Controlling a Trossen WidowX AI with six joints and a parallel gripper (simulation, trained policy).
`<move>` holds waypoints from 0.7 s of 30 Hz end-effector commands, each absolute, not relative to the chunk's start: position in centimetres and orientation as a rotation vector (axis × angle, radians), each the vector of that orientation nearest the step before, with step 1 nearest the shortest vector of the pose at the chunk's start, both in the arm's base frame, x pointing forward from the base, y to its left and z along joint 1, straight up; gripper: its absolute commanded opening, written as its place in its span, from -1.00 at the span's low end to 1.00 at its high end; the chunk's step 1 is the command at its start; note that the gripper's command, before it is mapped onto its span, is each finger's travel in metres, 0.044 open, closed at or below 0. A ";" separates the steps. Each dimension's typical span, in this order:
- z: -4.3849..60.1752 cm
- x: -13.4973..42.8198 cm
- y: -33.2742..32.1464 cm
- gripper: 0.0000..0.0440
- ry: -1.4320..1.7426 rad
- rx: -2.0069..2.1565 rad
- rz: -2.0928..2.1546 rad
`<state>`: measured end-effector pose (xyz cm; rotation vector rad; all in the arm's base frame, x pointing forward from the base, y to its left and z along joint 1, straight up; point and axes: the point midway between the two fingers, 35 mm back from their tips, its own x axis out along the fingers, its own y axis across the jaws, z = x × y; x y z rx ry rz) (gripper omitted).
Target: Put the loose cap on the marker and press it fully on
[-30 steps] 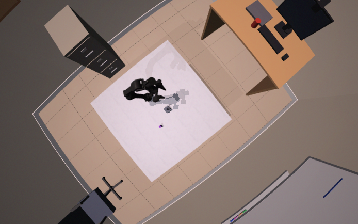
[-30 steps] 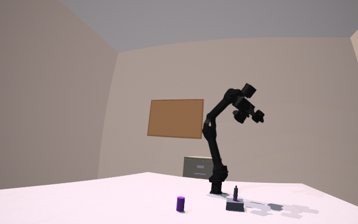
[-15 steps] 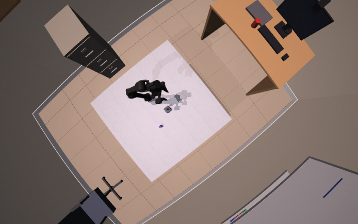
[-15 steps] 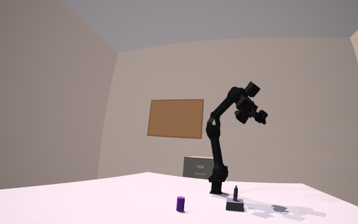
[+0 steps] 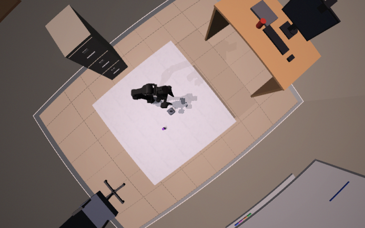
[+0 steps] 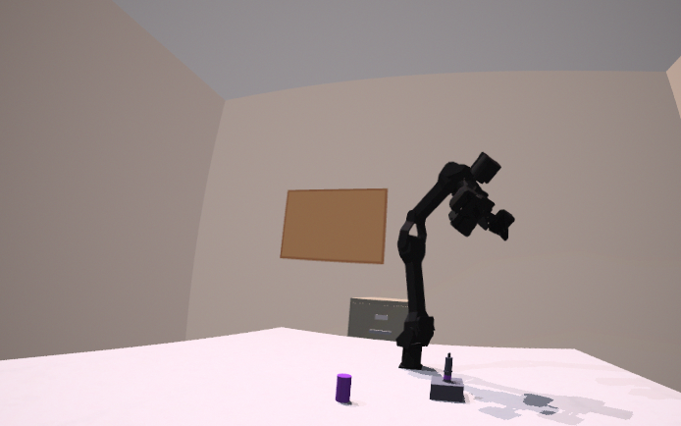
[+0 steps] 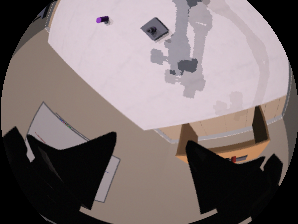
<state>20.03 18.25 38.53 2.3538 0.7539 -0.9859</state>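
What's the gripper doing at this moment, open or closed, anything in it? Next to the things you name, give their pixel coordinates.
Gripper [image 5: 172, 99] [image 7: 152, 141]: open, fingers spread apart with nothing between them; the purple cap [image 5: 163, 128] [image 6: 343, 389] [image 7: 102, 20] stands on the table.

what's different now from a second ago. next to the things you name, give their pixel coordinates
The arm [image 5: 141, 93] [image 6: 414, 281] has swung slightly, carrying the open gripper [image 5: 172, 99] [image 6: 487, 237] [image 7: 152, 141] a little to the right in the top and exterior views. Nothing was taken hold of or let go. The purple cap [image 5: 163, 128] [image 6: 343, 388] [image 7: 102, 19] still stands on the table, and the uncapped marker [image 6: 448, 365] is still upright in its holder block [image 5: 168, 112] [image 6: 446, 391] [image 7: 162, 26].
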 end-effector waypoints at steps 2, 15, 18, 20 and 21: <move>38.0 20.9 18.4 0.56 0.734 2.352 -1.034; 36.5 23.4 17.6 0.55 0.654 2.351 -1.157; 36.1 24.0 17.3 0.55 0.633 2.351 -1.188; 35.9 24.4 17.1 0.55 0.619 2.351 -1.208; 35.7 24.6 17.0 0.55 0.612 2.350 -1.218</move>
